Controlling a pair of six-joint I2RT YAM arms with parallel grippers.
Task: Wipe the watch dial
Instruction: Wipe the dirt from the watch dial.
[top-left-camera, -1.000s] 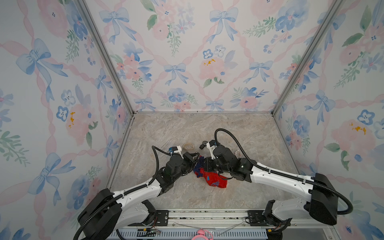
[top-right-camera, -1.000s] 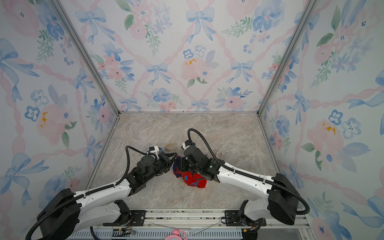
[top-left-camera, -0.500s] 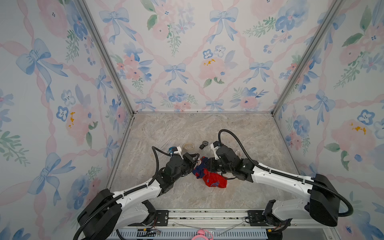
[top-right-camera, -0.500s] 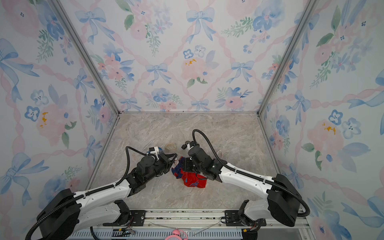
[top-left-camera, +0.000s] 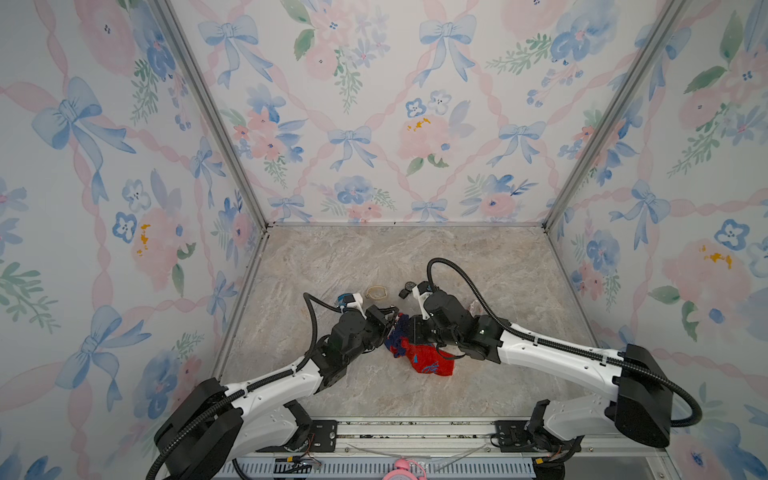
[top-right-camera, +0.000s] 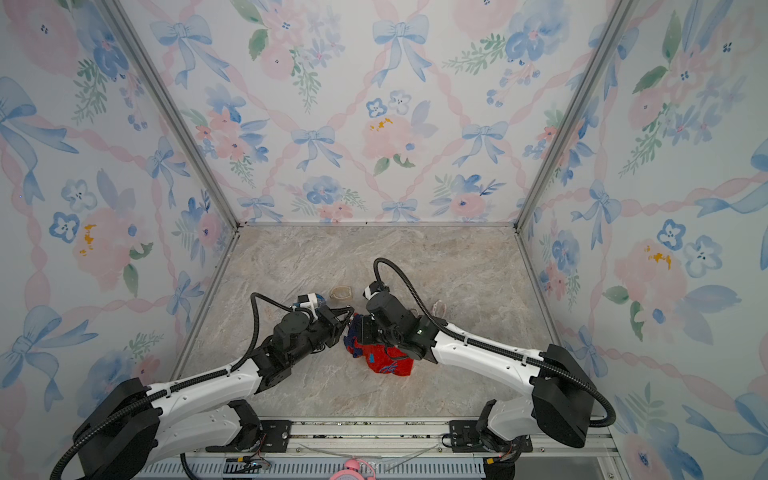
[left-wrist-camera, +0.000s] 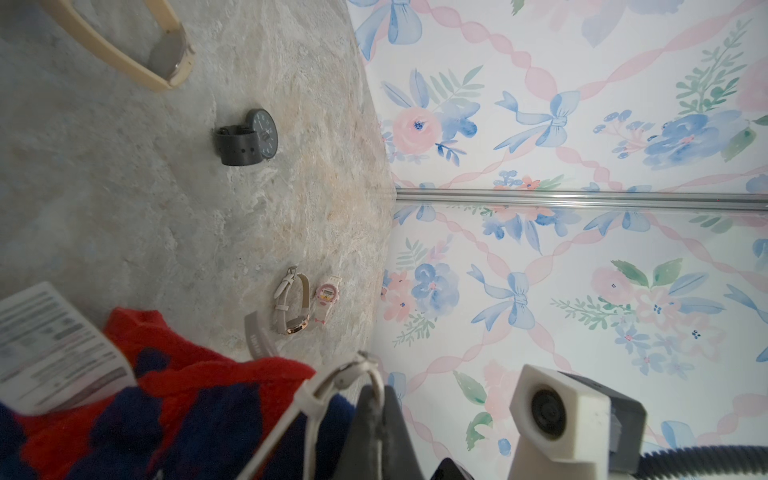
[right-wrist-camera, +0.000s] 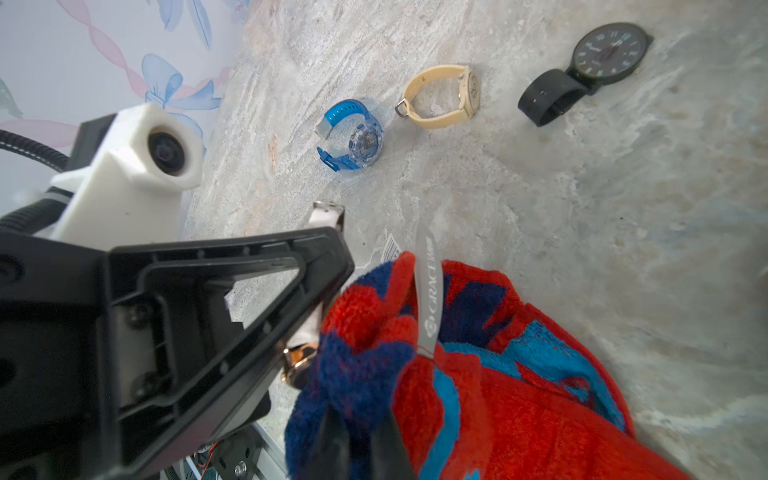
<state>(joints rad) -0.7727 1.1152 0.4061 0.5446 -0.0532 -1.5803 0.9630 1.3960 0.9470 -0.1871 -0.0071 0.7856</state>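
Note:
My left gripper (left-wrist-camera: 380, 401) is shut on the pale strap of a watch (left-wrist-camera: 347, 372) and holds it well above the table. Its rose-gold case (right-wrist-camera: 296, 362) peeks out beside the cloth, and the dial itself is hidden. A red and blue terry cloth (right-wrist-camera: 519, 374) is bunched in my right gripper (right-wrist-camera: 357, 415), which is shut on its dark blue fold and presses it against the watch. In both top views the left gripper (top-left-camera: 388, 321) and right gripper (top-left-camera: 406, 328) meet at the table's middle, with the cloth (top-right-camera: 386, 358) trailing onto the surface.
Other watches lie behind the grippers: a black one (right-wrist-camera: 582, 70), a beige one (right-wrist-camera: 440, 97) and a clear blue one (right-wrist-camera: 353, 137). A cream-strapped watch (left-wrist-camera: 293, 307) and a small pink one (left-wrist-camera: 328, 297) lie toward the right wall. Flowered walls close in three sides.
The right gripper and the cloth shifted slightly sideways against the watch and back. The left arm has hardly moved.

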